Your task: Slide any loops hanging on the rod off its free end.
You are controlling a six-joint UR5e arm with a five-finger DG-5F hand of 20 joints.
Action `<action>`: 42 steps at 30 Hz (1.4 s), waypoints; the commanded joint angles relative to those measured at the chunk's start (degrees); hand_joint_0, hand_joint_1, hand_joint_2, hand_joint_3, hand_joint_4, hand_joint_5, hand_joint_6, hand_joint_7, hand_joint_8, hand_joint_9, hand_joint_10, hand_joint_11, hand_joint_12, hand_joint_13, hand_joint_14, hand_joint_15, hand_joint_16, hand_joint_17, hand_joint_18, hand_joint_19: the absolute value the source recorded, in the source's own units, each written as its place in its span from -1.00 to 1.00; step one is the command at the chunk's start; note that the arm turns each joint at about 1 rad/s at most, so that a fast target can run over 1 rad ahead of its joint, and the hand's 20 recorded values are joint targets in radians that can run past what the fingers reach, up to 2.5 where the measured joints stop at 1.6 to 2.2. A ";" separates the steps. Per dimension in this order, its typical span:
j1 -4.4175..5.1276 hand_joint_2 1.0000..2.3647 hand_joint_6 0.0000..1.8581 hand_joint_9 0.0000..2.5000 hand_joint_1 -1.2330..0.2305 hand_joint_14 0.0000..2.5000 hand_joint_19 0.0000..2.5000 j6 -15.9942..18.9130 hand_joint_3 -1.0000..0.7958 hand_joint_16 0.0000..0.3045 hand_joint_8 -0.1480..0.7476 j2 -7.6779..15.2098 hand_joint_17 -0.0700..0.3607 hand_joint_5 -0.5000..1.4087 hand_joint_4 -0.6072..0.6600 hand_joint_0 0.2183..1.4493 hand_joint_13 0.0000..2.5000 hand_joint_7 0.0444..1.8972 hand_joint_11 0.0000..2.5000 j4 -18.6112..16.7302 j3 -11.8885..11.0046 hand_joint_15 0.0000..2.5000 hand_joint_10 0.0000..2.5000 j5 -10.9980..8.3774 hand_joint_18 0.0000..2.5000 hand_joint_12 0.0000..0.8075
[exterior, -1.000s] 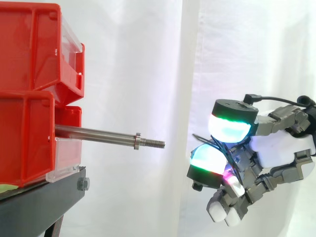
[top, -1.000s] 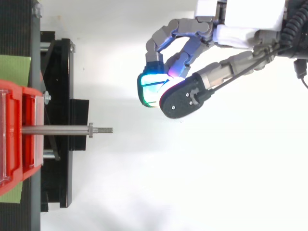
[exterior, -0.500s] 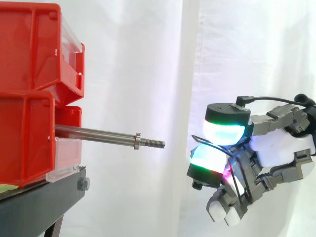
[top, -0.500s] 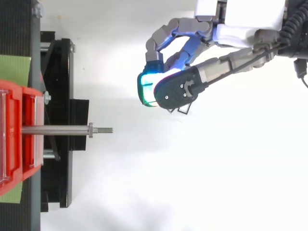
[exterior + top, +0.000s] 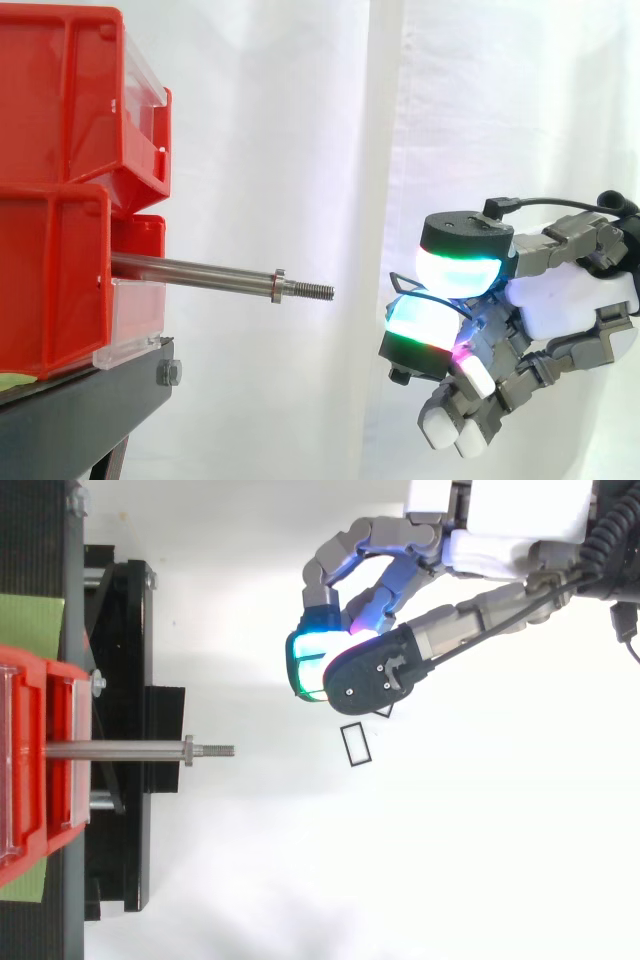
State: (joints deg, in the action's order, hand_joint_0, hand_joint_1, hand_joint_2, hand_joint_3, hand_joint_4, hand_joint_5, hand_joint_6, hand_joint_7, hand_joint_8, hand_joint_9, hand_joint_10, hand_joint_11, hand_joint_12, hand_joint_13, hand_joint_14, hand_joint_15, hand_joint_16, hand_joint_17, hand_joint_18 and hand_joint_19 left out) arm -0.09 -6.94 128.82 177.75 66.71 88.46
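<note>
The steel rod sticks out of the lower red bin toward the right and ends in a threaded tip; nothing hangs on it. My hand floats right of the tip and a little lower, fingers curled, with the thumb pad pressed toward a glowing finger pad. A thin black loop is pinched between them, and its corner peeks out under the thumb. A second small black rectangular loop is free below my hand, not touching it.
Two red bins are stacked on a black stand at the left, in front of a white curtain. A green patch lies on the stand. White open surface stretches right of the rod.
A black rectangular loop has come free of my hand and now shows apart from it, below it. The thumb has shifted slightly. The rod is unchanged.
</note>
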 commanded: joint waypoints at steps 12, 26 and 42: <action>0.00 -0.99 -0.07 -0.23 0.01 -0.99 -0.57 0.00 -0.35 -0.63 0.00 0.03 -0.09 -0.63 0.26 -0.42 -0.45 0.08 -0.60 -0.04 -0.09 -0.67 -0.99 -0.04 -0.60 -0.07; 0.00 -0.97 -0.04 -0.23 -0.15 -0.99 -0.57 -0.18 -0.20 -0.63 -0.01 0.03 -0.09 -0.63 0.29 -0.40 -0.44 0.11 -0.60 -0.12 0.00 -0.66 -0.99 -0.04 -0.59 -0.06; 0.00 -0.96 -0.06 -0.22 -0.13 -0.99 -0.56 -0.35 -0.04 -0.63 0.01 0.03 -0.09 -0.62 0.27 -0.40 -0.45 0.21 -0.60 -0.12 0.00 -0.66 -0.99 -0.30 -0.60 -0.06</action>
State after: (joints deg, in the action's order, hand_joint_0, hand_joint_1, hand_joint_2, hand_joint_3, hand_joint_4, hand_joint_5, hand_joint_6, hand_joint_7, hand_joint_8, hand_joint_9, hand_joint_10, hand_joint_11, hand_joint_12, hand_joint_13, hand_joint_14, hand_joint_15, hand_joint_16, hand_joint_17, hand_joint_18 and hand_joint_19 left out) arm -0.09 -7.29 128.85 177.63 66.71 88.16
